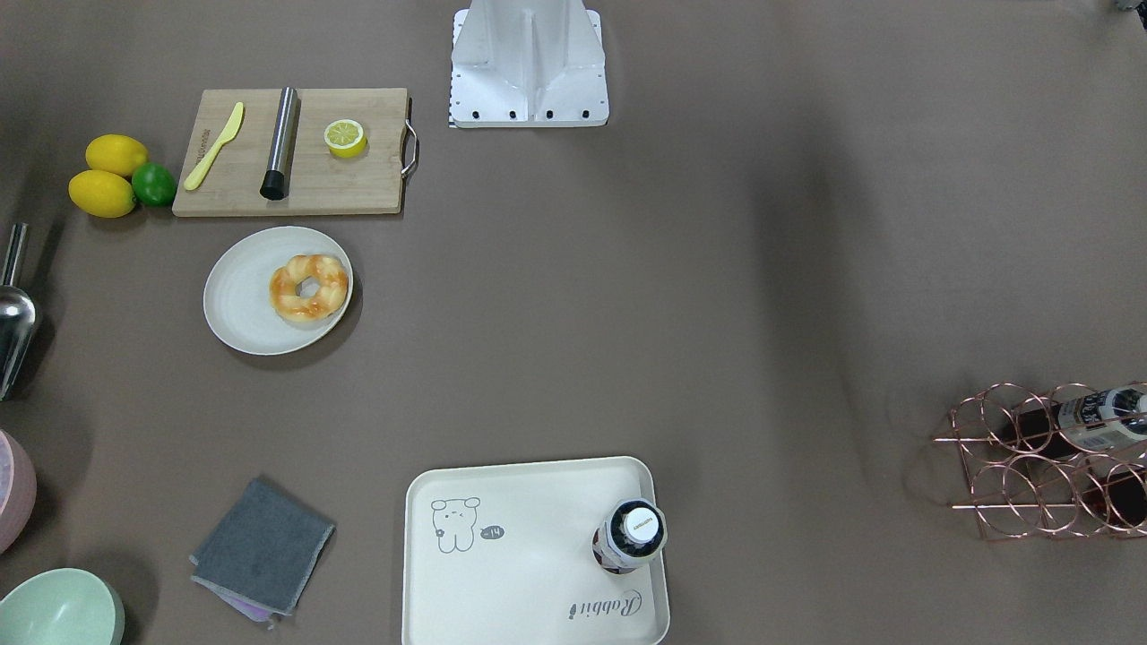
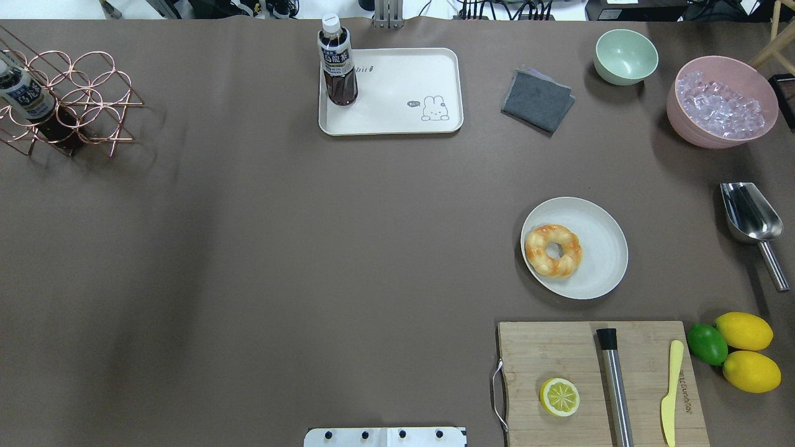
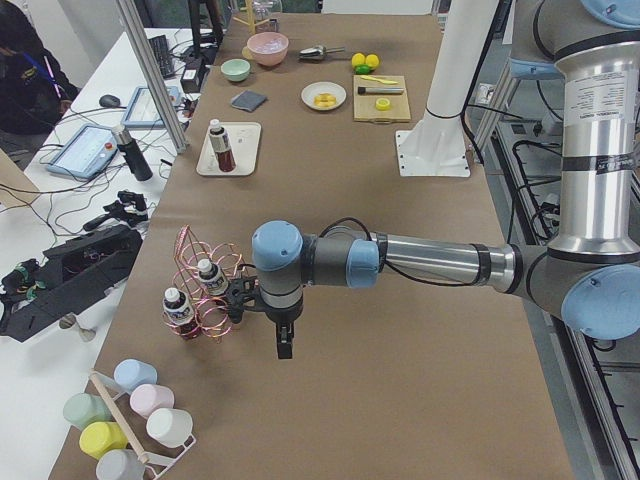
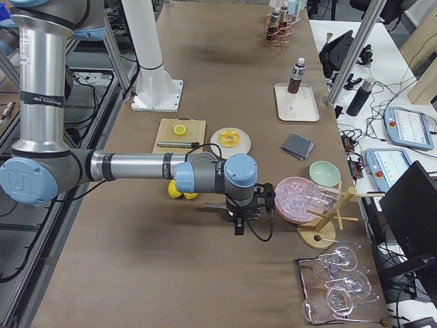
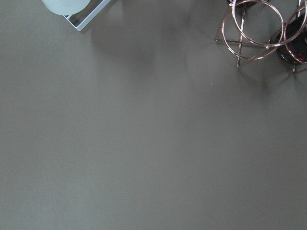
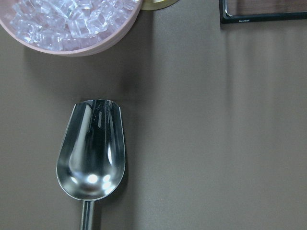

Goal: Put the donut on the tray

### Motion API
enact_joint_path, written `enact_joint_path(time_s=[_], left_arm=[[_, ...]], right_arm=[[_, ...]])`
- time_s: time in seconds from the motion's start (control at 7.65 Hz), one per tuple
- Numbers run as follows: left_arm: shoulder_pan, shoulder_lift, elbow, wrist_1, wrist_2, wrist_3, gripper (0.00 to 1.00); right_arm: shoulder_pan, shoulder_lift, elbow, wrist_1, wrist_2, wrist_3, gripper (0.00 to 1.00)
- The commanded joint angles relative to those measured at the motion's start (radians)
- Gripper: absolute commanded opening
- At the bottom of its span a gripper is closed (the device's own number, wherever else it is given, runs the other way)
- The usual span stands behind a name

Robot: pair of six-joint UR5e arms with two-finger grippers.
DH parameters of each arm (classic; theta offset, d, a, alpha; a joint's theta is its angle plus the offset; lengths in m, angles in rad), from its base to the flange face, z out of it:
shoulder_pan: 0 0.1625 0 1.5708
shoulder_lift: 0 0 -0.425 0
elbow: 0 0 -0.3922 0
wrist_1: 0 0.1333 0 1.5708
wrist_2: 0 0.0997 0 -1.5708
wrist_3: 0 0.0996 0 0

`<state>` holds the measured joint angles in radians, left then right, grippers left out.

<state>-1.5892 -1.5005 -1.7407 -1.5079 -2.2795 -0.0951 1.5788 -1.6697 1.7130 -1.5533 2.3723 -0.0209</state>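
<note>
Plainly nothing is done yet: I see the donut [image 2: 553, 250] on the round plate [image 2: 599, 248], well apart from the tray [image 2: 397, 93], and both the left gripper [image 3: 284, 345] and right gripper [image 4: 237, 229] are empty, though I cannot tell whether either stands open or closed.

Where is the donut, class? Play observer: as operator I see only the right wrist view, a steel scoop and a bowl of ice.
Observer: The donut lies on a round plate beside the wooden cutting board.
Operator: And the tray?
Observer: The tray lies at the far edge of the table, away from the robot.
Operator: Is it bare?
Observer: No, a bottle stands upright in one corner; the rest holds nothing.
</note>
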Motion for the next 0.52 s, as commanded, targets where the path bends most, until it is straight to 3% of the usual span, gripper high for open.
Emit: enact_joint_path(time_s=[0.0,0.26,0.39], left_arm=[[0.000,0.000,0.000,0.000,0.000,0.000,0.98],[0.000,0.000,0.000,0.002,0.000,0.000,0.98],[0.000,0.002,0.000,0.002,0.000,0.000,0.98]], right_arm=[[-0.020,0.014,0.007,0.001,0.004,0.037,1.00],[-0.139,0.015,0.103,0.034,0.004,0.267,1.00],[-0.196,0.015,0.117,0.129,0.004,0.380,1.00]])
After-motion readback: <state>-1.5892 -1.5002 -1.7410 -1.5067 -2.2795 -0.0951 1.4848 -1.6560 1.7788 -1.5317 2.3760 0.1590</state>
